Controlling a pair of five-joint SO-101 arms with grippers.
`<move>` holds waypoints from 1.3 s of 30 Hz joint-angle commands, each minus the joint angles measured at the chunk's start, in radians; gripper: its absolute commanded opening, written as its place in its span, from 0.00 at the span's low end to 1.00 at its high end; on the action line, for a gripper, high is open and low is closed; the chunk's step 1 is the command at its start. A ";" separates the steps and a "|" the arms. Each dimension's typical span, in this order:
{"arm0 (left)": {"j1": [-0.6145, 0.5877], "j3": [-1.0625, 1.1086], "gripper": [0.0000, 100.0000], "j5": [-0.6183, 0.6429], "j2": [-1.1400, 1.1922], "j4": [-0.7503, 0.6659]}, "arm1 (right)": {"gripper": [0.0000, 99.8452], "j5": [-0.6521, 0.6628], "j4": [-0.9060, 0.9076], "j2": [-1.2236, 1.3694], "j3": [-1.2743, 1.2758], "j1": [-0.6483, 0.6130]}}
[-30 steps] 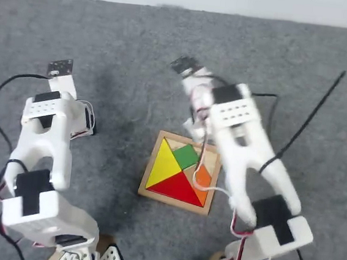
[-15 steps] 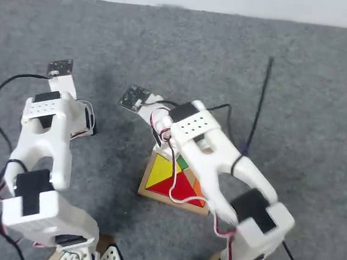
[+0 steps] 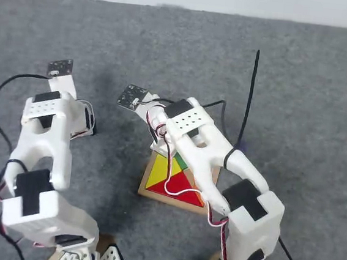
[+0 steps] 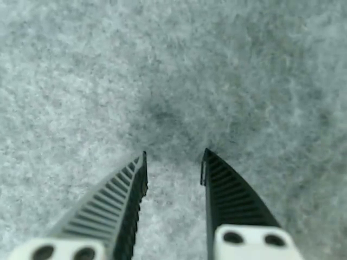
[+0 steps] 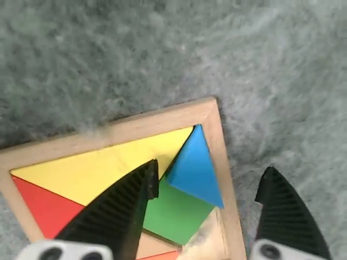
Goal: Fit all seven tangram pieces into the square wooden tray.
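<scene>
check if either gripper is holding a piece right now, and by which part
Nothing is held. The left gripper is open over carpet; the right gripper is open above the tray, not closed on the blue triangle.

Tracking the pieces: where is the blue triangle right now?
In the right wrist view, the blue triangle lies in a corner of the wooden tray, beside the yellow triangle and the green square.

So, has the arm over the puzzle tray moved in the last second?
Yes. The right arm has swung left across the wooden tray. Earlier it lay along the tray's right side; now it covers the tray's far left corner.
</scene>
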 commanded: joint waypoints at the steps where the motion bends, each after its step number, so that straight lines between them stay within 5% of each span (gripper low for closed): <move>1: 0.002 -0.010 0.15 0.006 -0.055 -0.017 | 0.29 0.017 -0.010 -0.016 -0.063 -0.001; 5: 0.002 -0.010 0.15 0.006 -0.055 -0.017 | 0.28 0.005 -0.010 -0.093 -0.057 0.058; 15: 0.005 -0.010 0.15 0.006 -0.055 -0.017 | 0.04 -0.153 -0.182 -0.196 0.126 0.093; 30: 0.006 -0.010 0.15 0.006 -0.055 -0.015 | 0.04 -0.126 -0.166 -0.054 0.127 0.081; 39: 0.006 -0.010 0.15 0.006 -0.055 -0.015 | 0.04 -0.284 -0.110 -0.510 0.316 0.180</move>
